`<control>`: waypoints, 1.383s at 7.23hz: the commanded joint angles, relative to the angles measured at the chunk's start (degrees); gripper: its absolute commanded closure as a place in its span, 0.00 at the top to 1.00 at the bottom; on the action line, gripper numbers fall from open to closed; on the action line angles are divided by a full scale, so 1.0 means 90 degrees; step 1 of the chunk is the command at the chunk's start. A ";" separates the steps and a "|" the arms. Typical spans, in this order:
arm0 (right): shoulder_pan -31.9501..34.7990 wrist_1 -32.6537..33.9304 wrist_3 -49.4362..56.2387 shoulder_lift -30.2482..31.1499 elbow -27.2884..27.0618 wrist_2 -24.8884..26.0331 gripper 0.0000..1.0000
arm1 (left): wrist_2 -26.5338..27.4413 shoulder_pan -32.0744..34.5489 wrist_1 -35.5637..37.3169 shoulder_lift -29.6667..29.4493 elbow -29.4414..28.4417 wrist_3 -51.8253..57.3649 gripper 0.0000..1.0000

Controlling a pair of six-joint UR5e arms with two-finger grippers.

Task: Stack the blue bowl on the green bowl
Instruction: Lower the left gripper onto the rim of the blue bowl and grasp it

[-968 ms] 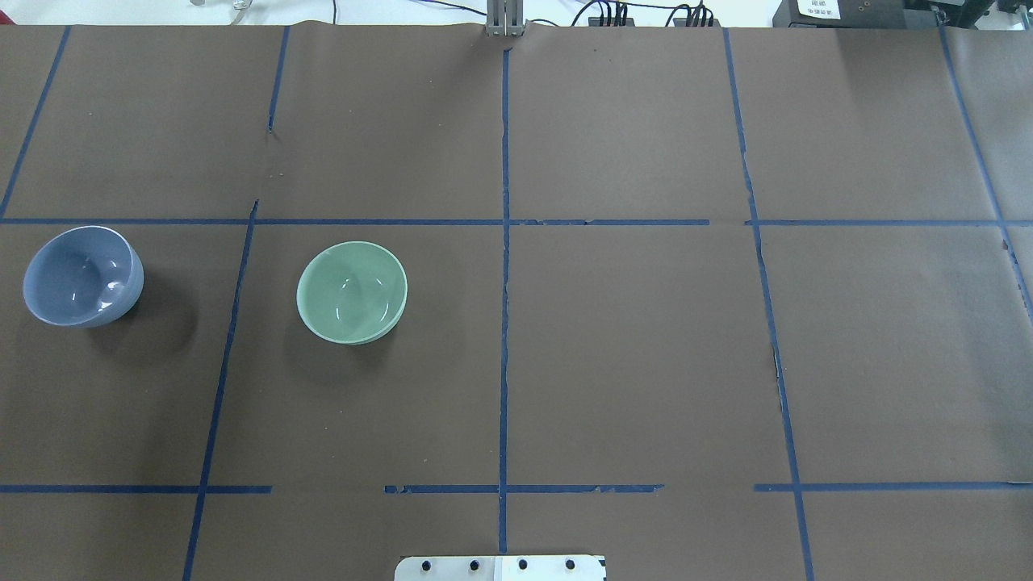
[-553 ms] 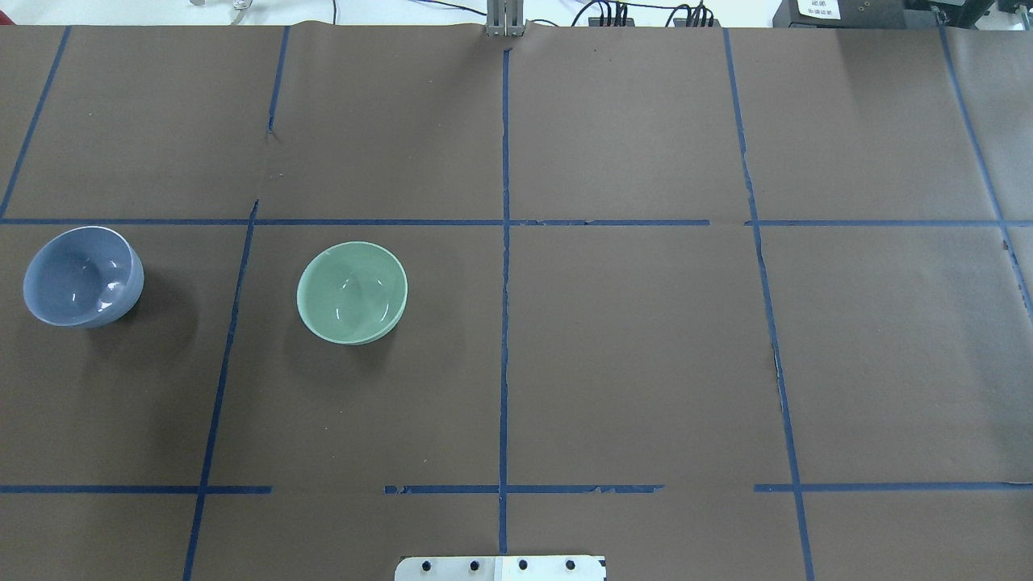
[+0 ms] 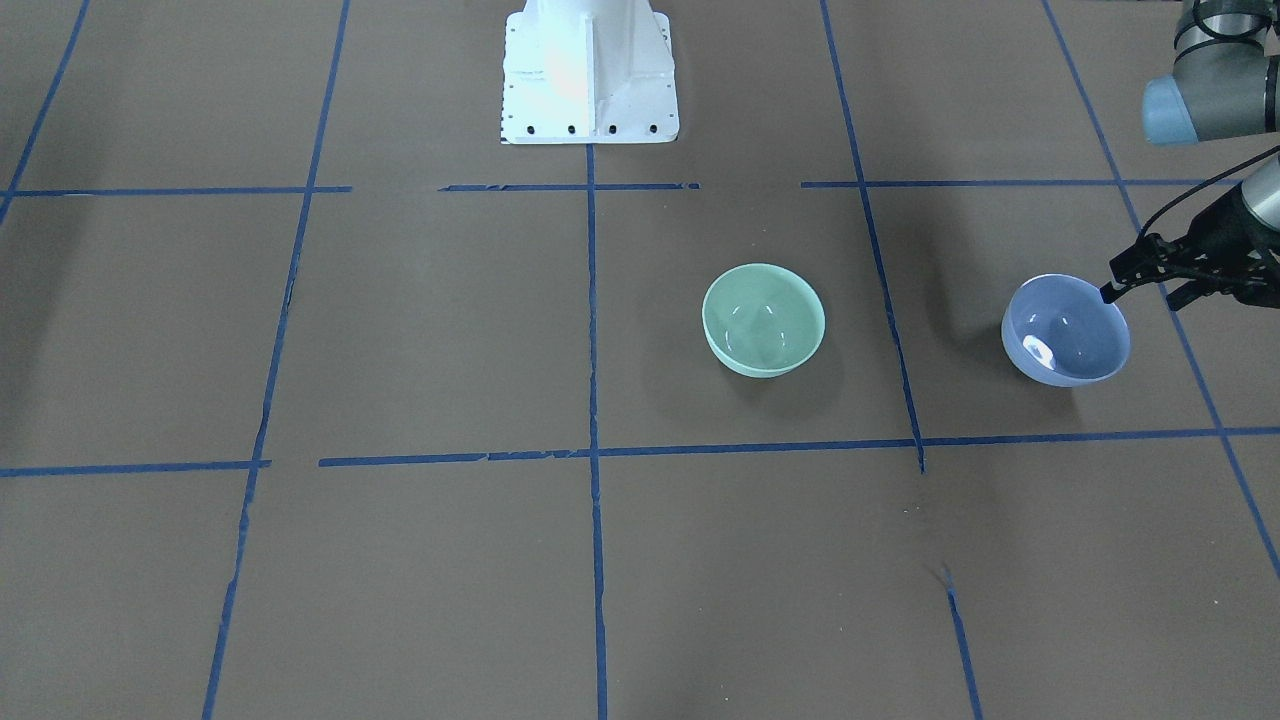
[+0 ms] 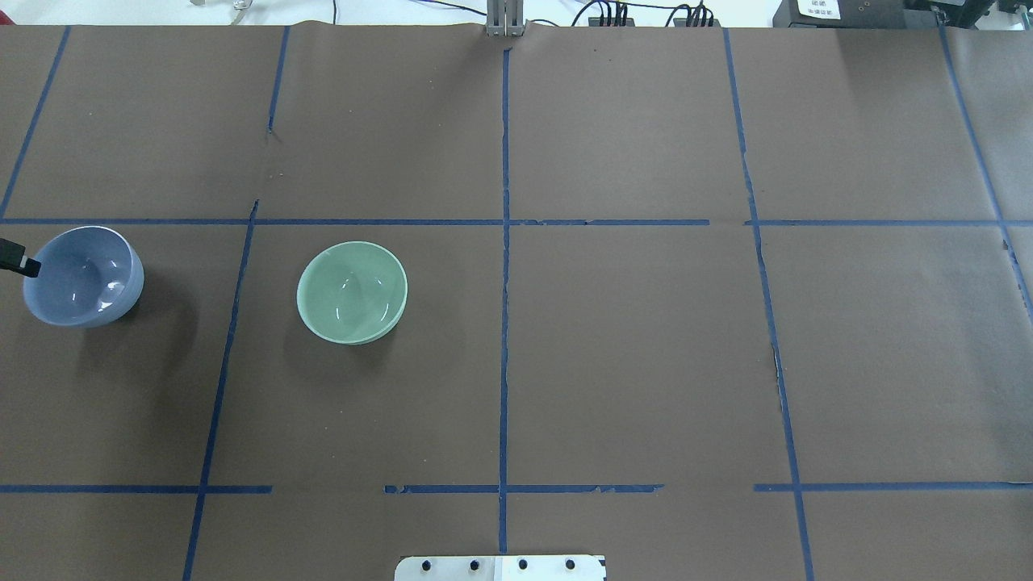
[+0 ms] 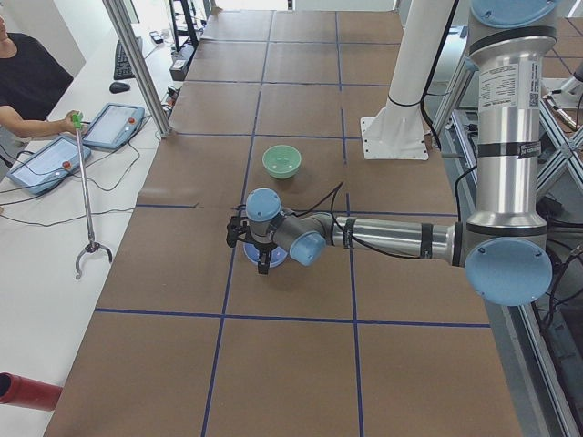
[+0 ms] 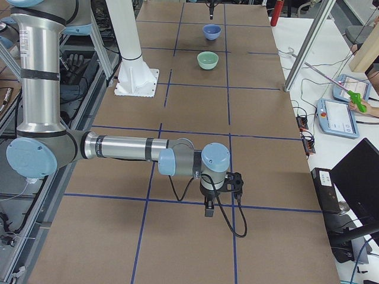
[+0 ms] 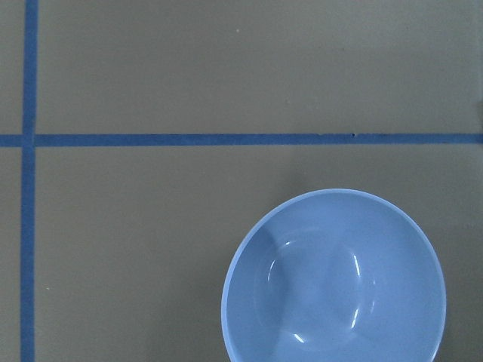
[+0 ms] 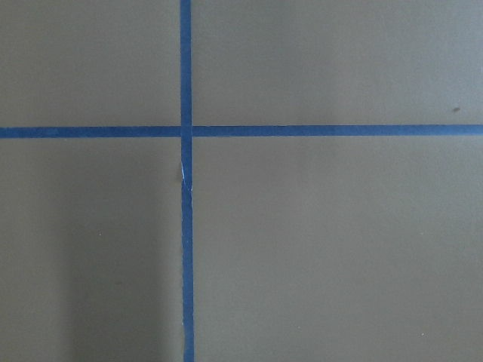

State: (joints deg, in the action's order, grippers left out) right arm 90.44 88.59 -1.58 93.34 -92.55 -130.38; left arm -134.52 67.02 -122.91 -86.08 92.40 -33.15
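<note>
The blue bowl [image 3: 1066, 330] stands upright on the brown table near its end on my left side; it also shows in the overhead view [image 4: 83, 276] and fills the lower right of the left wrist view [image 7: 333, 279]. The green bowl [image 3: 764, 319] stands upright and empty a short way from it, toward the table's middle [image 4: 352, 292]. My left gripper [image 3: 1140, 295] hovers over the blue bowl's outer rim, its fingers spread open and empty. One of its fingertips [image 4: 20, 265] shows at the overhead view's left edge. My right gripper [image 6: 216, 198] points down over bare table far from both bowls; it is open.
The white robot pedestal [image 3: 590, 70] stands at the table's middle on the robot's side. Blue tape lines [image 4: 504, 323] divide the brown table cover. An operator with tablets [image 5: 55, 155] and a grabber tool [image 5: 86, 200] are at a side bench.
A fingertip of my left gripper has come into the overhead view at the left edge, beside the blue bowl. Both bowls have stayed in place.
</note>
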 commanded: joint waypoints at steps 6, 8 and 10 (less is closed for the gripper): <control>0.0000 0.0000 0.0000 0.0000 0.0000 0.0004 1.00 | 0.0357 -0.0591 -0.0650 -0.0230 -0.0775 0.0079 0.55; 0.0000 0.0000 0.0000 0.0000 0.0000 0.0004 1.00 | 0.0318 -0.0552 -0.0640 -0.0162 -0.0639 0.0089 0.26; 0.0000 0.0000 0.0000 0.0000 0.0000 0.0004 1.00 | 0.0298 -0.0513 -0.0592 -0.0113 -0.0405 0.0089 0.00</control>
State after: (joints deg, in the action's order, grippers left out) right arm 90.44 88.60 -1.58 93.34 -92.55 -130.34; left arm -131.71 62.19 -128.47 -87.38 87.62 -32.36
